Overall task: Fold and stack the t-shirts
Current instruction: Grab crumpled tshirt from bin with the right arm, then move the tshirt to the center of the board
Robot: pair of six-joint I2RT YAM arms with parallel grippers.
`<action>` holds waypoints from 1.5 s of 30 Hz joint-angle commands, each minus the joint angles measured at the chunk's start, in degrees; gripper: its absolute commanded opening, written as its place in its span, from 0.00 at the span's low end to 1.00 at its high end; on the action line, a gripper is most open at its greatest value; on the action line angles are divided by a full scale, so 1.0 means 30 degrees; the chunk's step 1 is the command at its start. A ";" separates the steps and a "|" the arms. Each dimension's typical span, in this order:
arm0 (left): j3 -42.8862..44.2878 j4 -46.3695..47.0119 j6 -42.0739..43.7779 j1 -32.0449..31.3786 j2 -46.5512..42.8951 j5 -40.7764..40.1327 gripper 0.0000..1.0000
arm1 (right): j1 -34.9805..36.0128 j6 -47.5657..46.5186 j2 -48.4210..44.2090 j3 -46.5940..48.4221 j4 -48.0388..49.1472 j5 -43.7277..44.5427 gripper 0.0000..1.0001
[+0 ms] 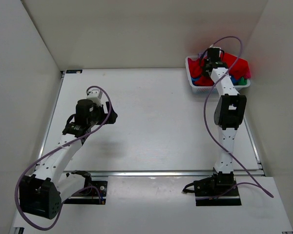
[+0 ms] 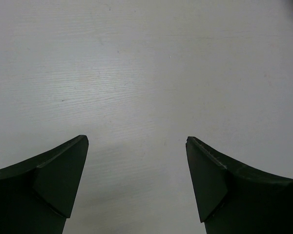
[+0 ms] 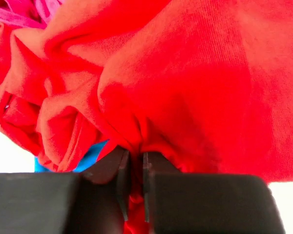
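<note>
The bright red t-shirt (image 1: 236, 65) lies crumpled on top of the pile in the white mesh basket (image 1: 194, 83) at the far right. My right gripper (image 1: 213, 59) reaches into the basket. In the right wrist view the right gripper (image 3: 135, 161) is shut on a bunched fold of the red t-shirt (image 3: 185, 73). A blue shirt (image 3: 90, 153) and a magenta-pink shirt (image 3: 24, 12) show under it. Blue (image 1: 199, 78) and green (image 1: 241, 81) cloth show in the basket. My left gripper (image 1: 110, 113) hovers open and empty over the bare table (image 2: 146, 73), its fingertips (image 2: 78, 146) wide apart.
White walls enclose the table on the left, back and right. The basket sits in the far right corner against the wall. A purple cable (image 1: 210, 122) loops beside the right arm, another (image 1: 49, 156) along the left arm.
</note>
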 commanded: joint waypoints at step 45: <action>-0.0877 -0.2655 -0.1445 -0.0063 -0.9340 -0.0282 0.91 | 1.2503 -0.0060 -0.9914 -0.7837 0.0997 -0.4168 0.26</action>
